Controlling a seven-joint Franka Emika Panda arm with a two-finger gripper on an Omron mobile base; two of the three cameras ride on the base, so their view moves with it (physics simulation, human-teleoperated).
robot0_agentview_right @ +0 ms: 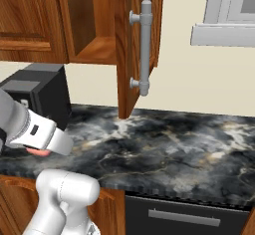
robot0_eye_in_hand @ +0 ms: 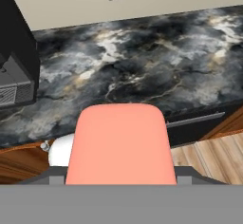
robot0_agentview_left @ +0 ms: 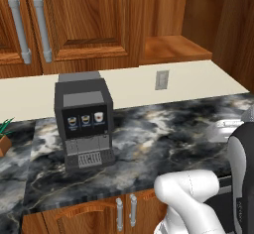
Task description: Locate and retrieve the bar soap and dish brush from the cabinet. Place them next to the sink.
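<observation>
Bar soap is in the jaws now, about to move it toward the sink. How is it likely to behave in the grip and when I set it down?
The bar soap looks like a smooth, glossy pink slab, so it may slip between the fingers if the gripper swings quickly. It seems rigid and probably light for its size. With flat faces and rounded corners, it should lie flat on the marble counter rather than roll, though it might slide.

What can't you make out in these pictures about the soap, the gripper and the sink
- Gripper fingertips: hand view, hidden behind the bar soap.
- Bar soap in right base view: a pink sliver, the arm covers the rest.
- Sink: not in any view.
- Cabinet interior: upper part cut off.
</observation>
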